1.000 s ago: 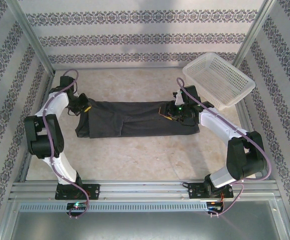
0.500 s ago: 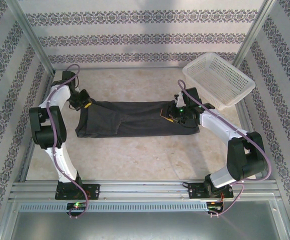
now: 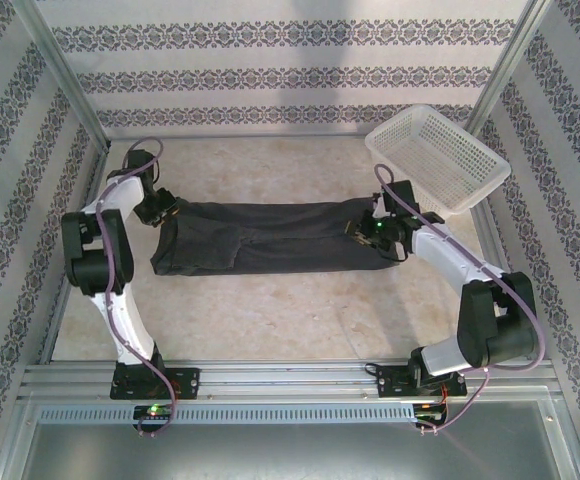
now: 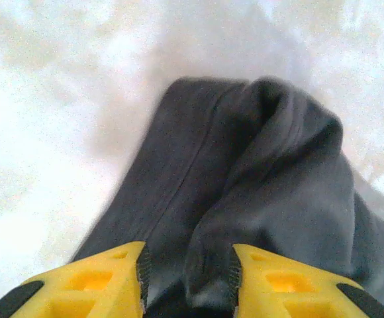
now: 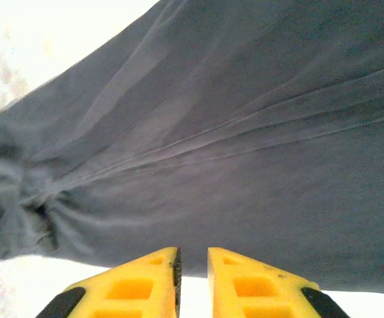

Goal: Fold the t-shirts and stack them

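The dark charcoal-grey short-sleeved soft cloth t-shirt (image 3: 270,235) lies as a long, narrowed band across the middle of the pale mottled worktop (image 3: 270,330), spanning the gap between the 2 arms. A white plastic mesh basket (image 3: 440,160) is propped at the far right corner, just beyond the cloth's right end.

The left tool (image 3: 165,207) is at the band's far left corner. In the wrist view its yellow fingers (image 4: 99,281) are parted above a thick bunched ridge of cloth, not yet pinching it. The right tool (image 3: 370,228) is over the right part of the band, about midway across its width. Its fingers (image 5: 139,285) are pressed almost together, and as far as I can judge they hover empty above the cloth, where long creases run away.

The step in hand looks like moving the empty tools to take hold of the cloth before the next fold. Once both ends are held, pull them apart by equal amounts, at 1 height and low over the worktop, only until the creases ease. The right hold is on very little cloth, so a hard tug would likely slip it. The left tool is over a lump, which it has yet to grip.

The near left part of the band sags wider than the rest, so the left end wants squaring before any crosswise fold. The right arm should stay clear of the basket
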